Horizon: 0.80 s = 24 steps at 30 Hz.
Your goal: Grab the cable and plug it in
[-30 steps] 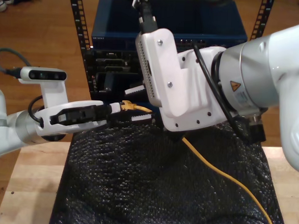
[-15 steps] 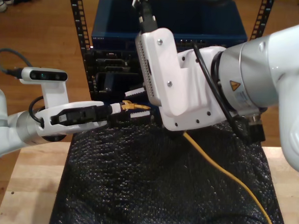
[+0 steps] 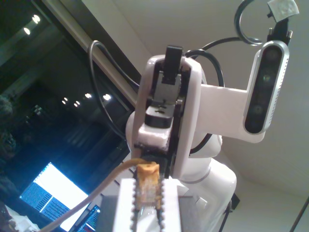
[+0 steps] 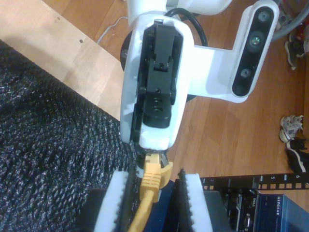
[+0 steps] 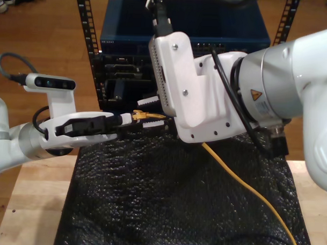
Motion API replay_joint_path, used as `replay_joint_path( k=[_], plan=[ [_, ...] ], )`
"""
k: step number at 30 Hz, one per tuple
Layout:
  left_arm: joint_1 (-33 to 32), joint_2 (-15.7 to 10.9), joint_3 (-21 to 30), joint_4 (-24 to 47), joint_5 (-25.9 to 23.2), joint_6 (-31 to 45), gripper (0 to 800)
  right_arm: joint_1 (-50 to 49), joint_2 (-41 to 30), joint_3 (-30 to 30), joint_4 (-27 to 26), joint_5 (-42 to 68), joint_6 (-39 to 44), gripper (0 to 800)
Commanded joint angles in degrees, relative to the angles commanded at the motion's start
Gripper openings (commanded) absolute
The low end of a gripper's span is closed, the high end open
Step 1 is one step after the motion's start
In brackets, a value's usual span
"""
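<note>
The yellow-orange cable (image 5: 242,181) runs from the exterior view's lower right across the black mat up to its plug end (image 5: 146,115), held in the air in front of the rack. My first gripper (image 5: 130,118), reaching in from the exterior view's left, is shut on the plug end (image 3: 147,186). My second gripper (image 5: 149,114), on the big arm at the exterior view's right, stands open around the cable boot (image 4: 150,179). Its white toothed fingers (image 4: 118,203) leave a gap on each side. The two grippers face each other tip to tip.
A black rack (image 5: 91,39) with a blue switch (image 5: 183,26) and dark port panels (image 5: 119,72) stands just behind the grippers. The black bubble-textured mat (image 5: 166,208) covers the wooden table (image 5: 31,204). Thick black cables run along the second arm (image 5: 229,98).
Hardly anything. The first arm has edged slightly toward the exterior view's right. The cable's slack under the second arm has shifted a little.
</note>
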<state>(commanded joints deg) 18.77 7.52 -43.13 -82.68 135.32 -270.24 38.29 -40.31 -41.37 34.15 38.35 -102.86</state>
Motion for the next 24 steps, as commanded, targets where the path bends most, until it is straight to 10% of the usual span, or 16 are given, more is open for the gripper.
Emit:
replay_joint_path(
  k=[24],
  plan=[
    [-0.8, 0.0, 0.4, 0.0, 0.5, -0.1, 11, 0.2, 0.0, 0.4, 0.6, 0.0, 0.0, 209]
  ],
)
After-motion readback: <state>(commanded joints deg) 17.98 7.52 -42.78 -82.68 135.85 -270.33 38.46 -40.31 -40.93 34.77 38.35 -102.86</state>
